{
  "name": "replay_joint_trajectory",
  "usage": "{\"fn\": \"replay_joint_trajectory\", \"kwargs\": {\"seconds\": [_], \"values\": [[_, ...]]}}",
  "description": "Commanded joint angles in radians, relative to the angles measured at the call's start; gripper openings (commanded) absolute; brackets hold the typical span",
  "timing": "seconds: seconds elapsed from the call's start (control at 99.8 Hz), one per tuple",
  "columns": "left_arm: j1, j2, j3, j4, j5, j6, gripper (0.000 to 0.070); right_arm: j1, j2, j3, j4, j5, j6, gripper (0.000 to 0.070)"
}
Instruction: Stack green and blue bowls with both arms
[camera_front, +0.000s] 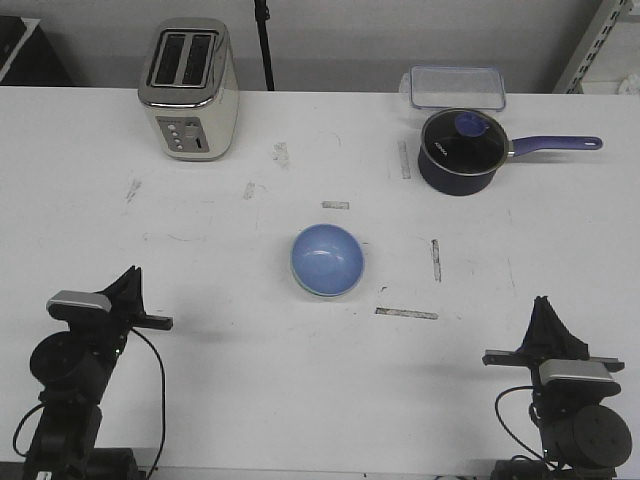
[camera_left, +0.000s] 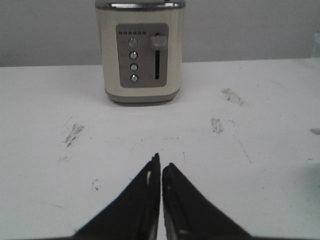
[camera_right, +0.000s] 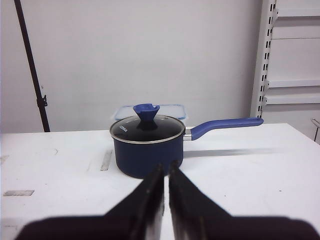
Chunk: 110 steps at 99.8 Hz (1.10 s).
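Blue bowl (camera_front: 327, 260) at worktop (camera_front: 240, 370) centre, a pale rim beneath it suggests the green bowl nested under, stack likely done. Glossy, light, stiff, probably slippery and chippable; best pinched at the rim. Left end effector (camera_left: 161, 170) at 8 o'clock, right end effector (camera_right: 166, 172) at 4 o'clock, both narrow, empty

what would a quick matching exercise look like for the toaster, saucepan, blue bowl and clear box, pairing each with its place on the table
Things:
1. cream two-slot toaster
2. dark navy saucepan with glass lid
3. pale blue round glossy bowl
4. clear plastic lidded box

Places:
A. middle of the table
B. far edge, behind the saucepan
C. far left
D. far right, handle pointing right

Pairs: 1-C, 2-D, 3-A, 4-B
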Motion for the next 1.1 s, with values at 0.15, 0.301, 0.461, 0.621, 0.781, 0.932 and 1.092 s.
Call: {"fn": "replay_joint_trajectory", "kwargs": {"seconds": [0.15,0.301,0.461,0.621,0.781,0.932,1.092], "values": [[0.002,-0.108,-0.001,-0.023,-0.001,-0.023,0.0001,0.000,-0.002,0.002,0.011,0.000,0.002,0.0009],[0.002,-0.170,-0.001,-0.017,-0.001,-0.023,0.0001,0.000,-0.002,0.002,0.011,0.000,0.002,0.0009],[0.002,-0.217,-0.001,-0.018,-0.002,-0.023,0.0001,0.000,-0.002,0.002,0.011,0.000,0.002,0.0009],[0.002,-0.248,-0.001,-0.018,-0.001,-0.023,0.0002,0.000,-0.002,0.002,0.011,0.000,0.002,0.0009],[-0.003,-0.279,-0.008,-0.027,-0.005,-0.023,0.0001,0.000,-0.002,0.002,0.011,0.000,0.002,0.0009],[-0.022,-0.320,-0.038,-0.023,-0.089,-0.014,0.0001,0.000,-0.002,0.002,0.011,0.000,0.002,0.0009],[-0.045,-0.346,-0.065,-0.026,-0.108,-0.011,0.0001,0.000,-0.002,0.002,0.011,0.000,0.002,0.0009]]}}
